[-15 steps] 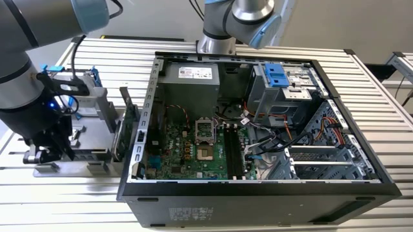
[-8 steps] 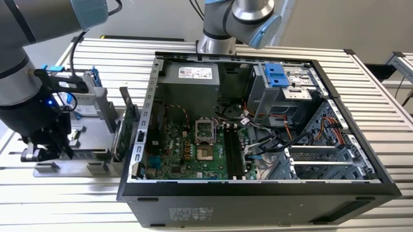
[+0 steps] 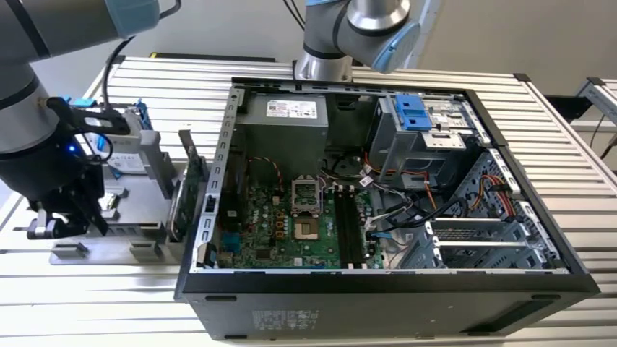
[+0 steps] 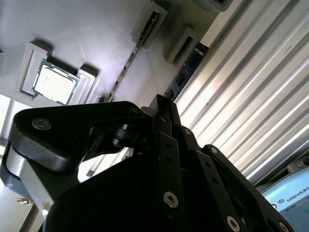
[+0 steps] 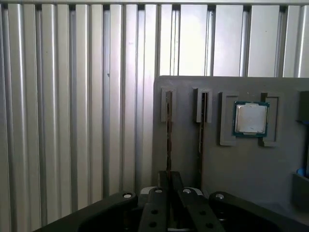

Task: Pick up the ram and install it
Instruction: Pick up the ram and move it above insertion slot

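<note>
**Ram is held in closed jaws**

The gripper hangs over the gray parts holder on the slatted counter. Its jaws are drawn together, with the ram gripped between them. The ram stands edge-up in the jaws, its long axis running straight away from them, in line with their seam

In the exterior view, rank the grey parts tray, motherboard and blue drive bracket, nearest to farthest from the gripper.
1. Grey parts tray, beside the gripper, exterior view's left.
2. Motherboard, inside the open case, mid-picture.
3. Blue drive bracket, upper case corner, toward the exterior view's right.
</note>
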Controlling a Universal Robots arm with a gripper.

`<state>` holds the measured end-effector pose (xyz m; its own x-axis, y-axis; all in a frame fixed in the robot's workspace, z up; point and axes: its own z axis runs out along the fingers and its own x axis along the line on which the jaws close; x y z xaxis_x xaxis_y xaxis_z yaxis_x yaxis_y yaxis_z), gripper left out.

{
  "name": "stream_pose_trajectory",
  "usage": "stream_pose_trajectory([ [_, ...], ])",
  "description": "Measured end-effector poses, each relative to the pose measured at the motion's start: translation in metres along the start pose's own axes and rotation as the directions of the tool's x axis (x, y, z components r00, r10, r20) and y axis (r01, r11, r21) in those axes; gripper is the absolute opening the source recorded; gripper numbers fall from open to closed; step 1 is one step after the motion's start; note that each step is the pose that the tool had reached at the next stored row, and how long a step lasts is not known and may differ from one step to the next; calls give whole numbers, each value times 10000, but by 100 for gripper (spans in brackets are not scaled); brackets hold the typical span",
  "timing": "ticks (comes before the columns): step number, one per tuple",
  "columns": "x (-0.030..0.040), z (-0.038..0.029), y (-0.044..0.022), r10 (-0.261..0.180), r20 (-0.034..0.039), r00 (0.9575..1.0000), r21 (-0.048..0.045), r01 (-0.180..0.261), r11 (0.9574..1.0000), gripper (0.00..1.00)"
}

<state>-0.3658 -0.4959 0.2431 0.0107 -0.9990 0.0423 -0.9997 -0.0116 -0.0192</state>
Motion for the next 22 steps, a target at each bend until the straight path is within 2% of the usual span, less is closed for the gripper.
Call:
stream_pose_trajectory([
  [22,8,-204,-4,1,1,10000,1,-1,10000,0],
])
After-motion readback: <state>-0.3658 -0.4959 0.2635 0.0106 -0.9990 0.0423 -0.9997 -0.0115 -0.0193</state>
